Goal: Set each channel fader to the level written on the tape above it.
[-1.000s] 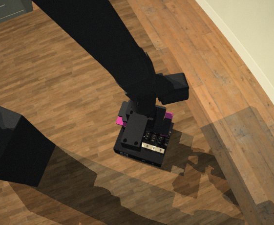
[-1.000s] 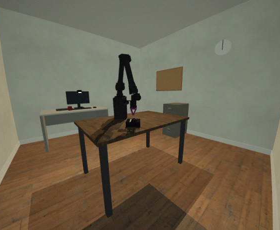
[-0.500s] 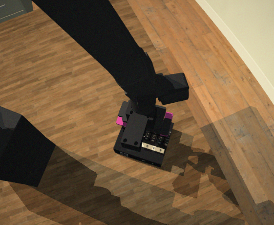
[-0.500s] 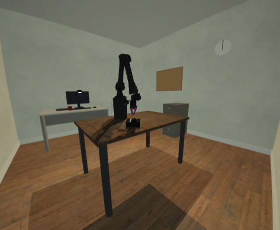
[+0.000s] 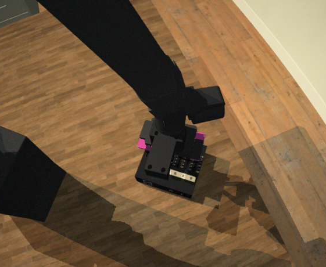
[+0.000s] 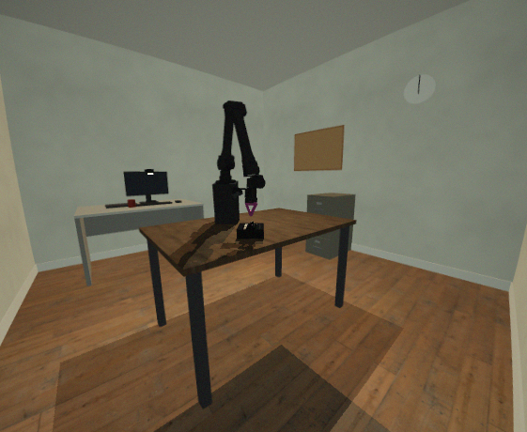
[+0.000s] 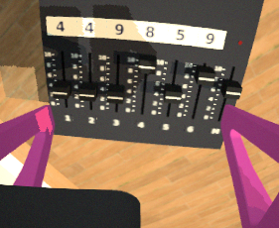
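Observation:
The black lighting desk (image 5: 165, 186) (image 6: 250, 233) (image 7: 93, 126) sits flat on the table. Its tape (image 5: 183, 176) (image 7: 134, 33) reads 4, 4, 9, 8, 5, 9. In the wrist view, the caps of fader 1 (image 7: 61, 92), fader 2 (image 7: 87, 94) and fader 3 (image 7: 115, 96) stand low, near 2 to 3. Fader 4 (image 7: 147, 65) is near 9, fader 5 (image 7: 173, 94) between 3 and 4, fader 6 (image 7: 206, 75) near 8, the master fader (image 7: 231, 90) near 6. My gripper (image 6: 251, 213) (image 7: 137, 114) is open and empty above the desk, its fingers spread wide.
The wooden table (image 5: 81, 116) (image 6: 300, 225) carries the desk and the arm's base (image 5: 22, 186) (image 6: 225, 203). A table edge runs beyond the lighting desk. A side desk (image 6: 140, 213) with a monitor (image 6: 146, 183) and a grey cabinet (image 6: 330, 211) stand away from the table.

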`<state>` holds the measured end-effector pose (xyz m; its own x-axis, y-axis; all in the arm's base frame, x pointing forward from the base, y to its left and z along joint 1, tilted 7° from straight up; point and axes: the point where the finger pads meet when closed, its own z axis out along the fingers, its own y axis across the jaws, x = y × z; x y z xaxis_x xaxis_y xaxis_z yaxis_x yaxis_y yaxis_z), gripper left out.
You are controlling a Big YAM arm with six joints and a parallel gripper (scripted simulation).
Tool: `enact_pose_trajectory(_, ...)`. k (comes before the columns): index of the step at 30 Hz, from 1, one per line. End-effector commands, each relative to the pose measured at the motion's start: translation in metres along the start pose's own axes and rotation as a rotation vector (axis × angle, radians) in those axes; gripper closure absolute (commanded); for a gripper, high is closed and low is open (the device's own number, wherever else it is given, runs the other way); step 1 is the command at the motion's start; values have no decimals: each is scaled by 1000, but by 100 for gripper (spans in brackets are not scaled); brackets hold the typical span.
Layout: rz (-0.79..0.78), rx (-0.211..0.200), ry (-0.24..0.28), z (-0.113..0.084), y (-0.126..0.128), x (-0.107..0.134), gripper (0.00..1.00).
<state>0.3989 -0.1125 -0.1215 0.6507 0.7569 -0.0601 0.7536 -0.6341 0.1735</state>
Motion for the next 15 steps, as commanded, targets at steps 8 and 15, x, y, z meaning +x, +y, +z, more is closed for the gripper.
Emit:
enact_pose_trajectory(8, -528, -18, 63, -80, 28, 3, 0)
enact_pose_trajectory(15, -639, 47, 66, -64, 1, -7, 0)
